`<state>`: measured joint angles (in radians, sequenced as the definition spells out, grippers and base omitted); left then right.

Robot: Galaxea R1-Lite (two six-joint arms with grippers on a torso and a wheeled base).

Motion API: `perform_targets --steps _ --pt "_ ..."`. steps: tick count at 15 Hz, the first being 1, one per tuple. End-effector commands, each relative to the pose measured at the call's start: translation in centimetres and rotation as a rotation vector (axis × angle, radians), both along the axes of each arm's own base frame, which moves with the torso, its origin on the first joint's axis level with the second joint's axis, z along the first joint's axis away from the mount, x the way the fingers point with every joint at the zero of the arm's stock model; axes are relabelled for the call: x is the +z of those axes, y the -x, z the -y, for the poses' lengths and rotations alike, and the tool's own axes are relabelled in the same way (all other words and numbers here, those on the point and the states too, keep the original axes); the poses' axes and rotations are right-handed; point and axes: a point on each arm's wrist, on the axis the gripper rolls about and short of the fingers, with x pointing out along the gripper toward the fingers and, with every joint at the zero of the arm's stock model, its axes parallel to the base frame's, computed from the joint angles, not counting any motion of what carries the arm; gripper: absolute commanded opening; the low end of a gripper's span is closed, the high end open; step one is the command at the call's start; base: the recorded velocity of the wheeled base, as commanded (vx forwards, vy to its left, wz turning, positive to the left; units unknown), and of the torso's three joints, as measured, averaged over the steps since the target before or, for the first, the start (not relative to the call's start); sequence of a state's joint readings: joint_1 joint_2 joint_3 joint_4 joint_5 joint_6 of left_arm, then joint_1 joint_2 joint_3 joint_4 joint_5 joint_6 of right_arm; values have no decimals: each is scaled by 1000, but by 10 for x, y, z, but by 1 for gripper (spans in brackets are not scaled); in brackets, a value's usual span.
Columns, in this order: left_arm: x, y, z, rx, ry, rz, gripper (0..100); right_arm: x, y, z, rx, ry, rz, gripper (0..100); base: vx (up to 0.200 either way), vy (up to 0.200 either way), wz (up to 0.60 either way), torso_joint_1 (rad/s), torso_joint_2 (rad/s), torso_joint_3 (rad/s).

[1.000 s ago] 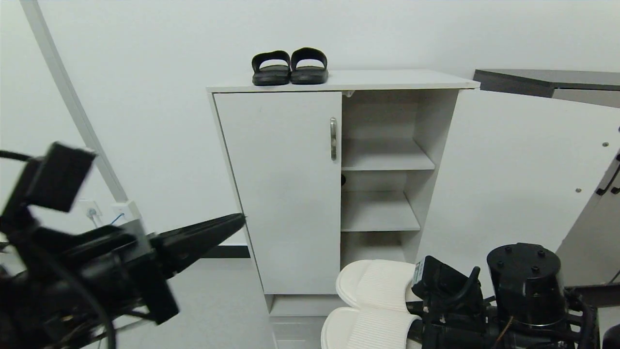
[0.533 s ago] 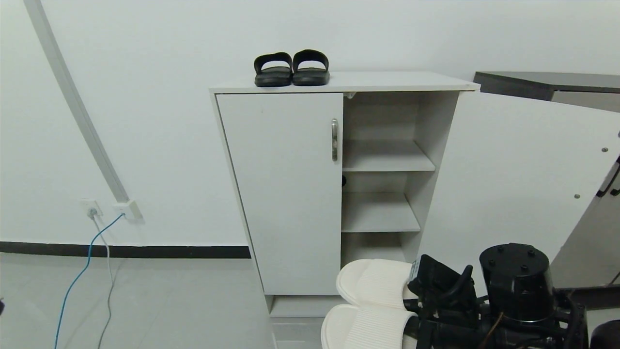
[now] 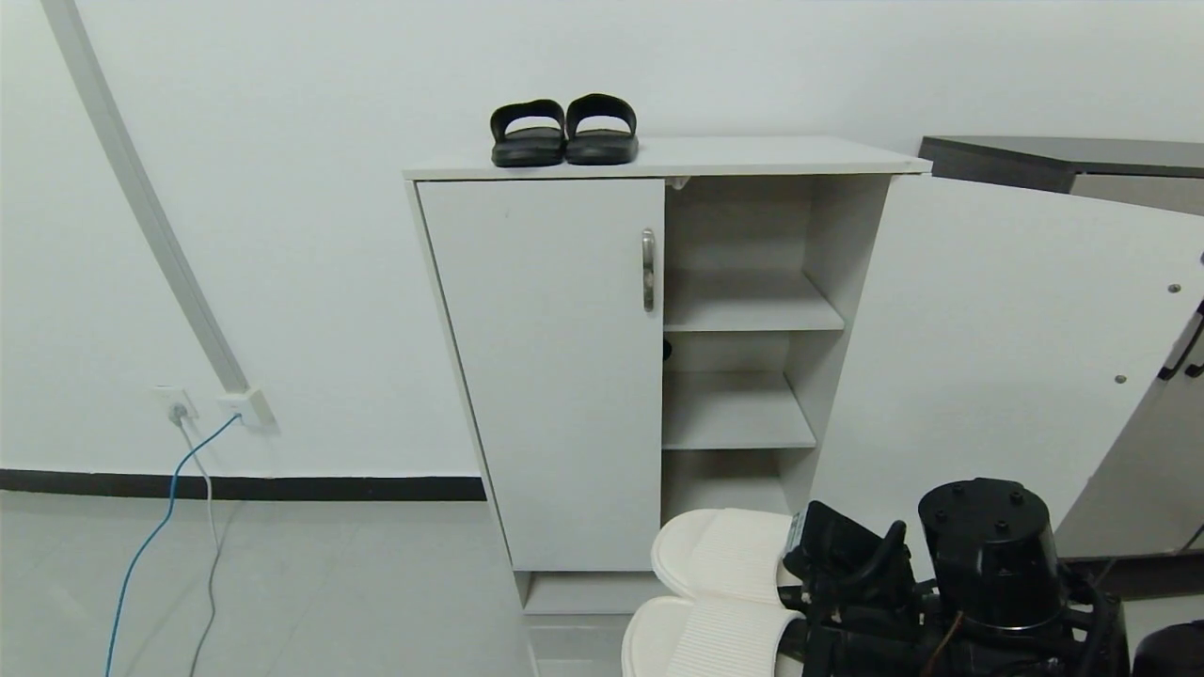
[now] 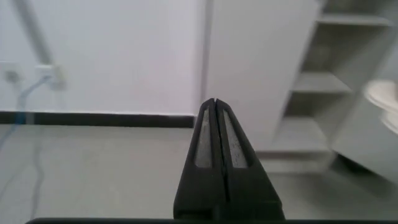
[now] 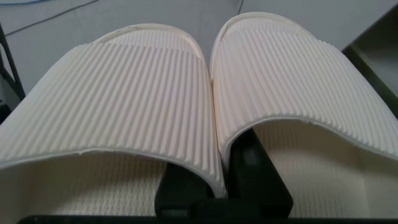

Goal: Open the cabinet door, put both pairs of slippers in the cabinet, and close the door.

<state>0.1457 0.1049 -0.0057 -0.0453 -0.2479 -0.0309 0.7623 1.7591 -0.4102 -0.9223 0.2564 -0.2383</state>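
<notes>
Head view: one white cabinet (image 3: 903,162) of flat laminate board against the wall, two doors. The left door (image 3: 555,376) is shut and carries one slim metal handle (image 3: 647,270). The right door (image 3: 988,357) stands swung wide, baring two plain shelves (image 3: 738,409) and the floor of that compartment. One pair of black slippers (image 3: 564,132), smooth open-toe slides, sits side by side on the cabinet top, above the shut door. One pair of white slippers (image 3: 724,583), ribbed straps and rounded toes, hangs low in front of the open compartment, toes pointing left, carried by the right gripper (image 3: 805,602). Nothing stands between this pair and the opening. Around: a dark bench (image 3: 1063,155) behind the open door, two wall sockets (image 3: 212,406), a blue cable (image 3: 160,527), a grey cable (image 3: 214,555), a slanted grey conduit (image 3: 141,197), a black skirting strip (image 3: 235,487).

Left wrist view: the left gripper (image 4: 214,146) has its two black fingers pressed flat together with nothing between them, above bare grey floor (image 4: 93,174), facing the cabinet.

Right wrist view: two white slippers lie side by side, corrugated straps touching. The right gripper's fingers (image 5: 255,174) pinch the two adjoining inner side walls, one finger inside each slipper, clamped tight.
</notes>
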Motion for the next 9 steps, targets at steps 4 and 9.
perform_targets --steps 4,9 --pt "0 3 -1 -272 3 5 0 0 1 0 3 -1 2 0 0 0 0 0 0 0" --pt "-2 8 -6 28 -47 95 0 0 1 0 5 -1 2 0 0 0 0 0 0 0"
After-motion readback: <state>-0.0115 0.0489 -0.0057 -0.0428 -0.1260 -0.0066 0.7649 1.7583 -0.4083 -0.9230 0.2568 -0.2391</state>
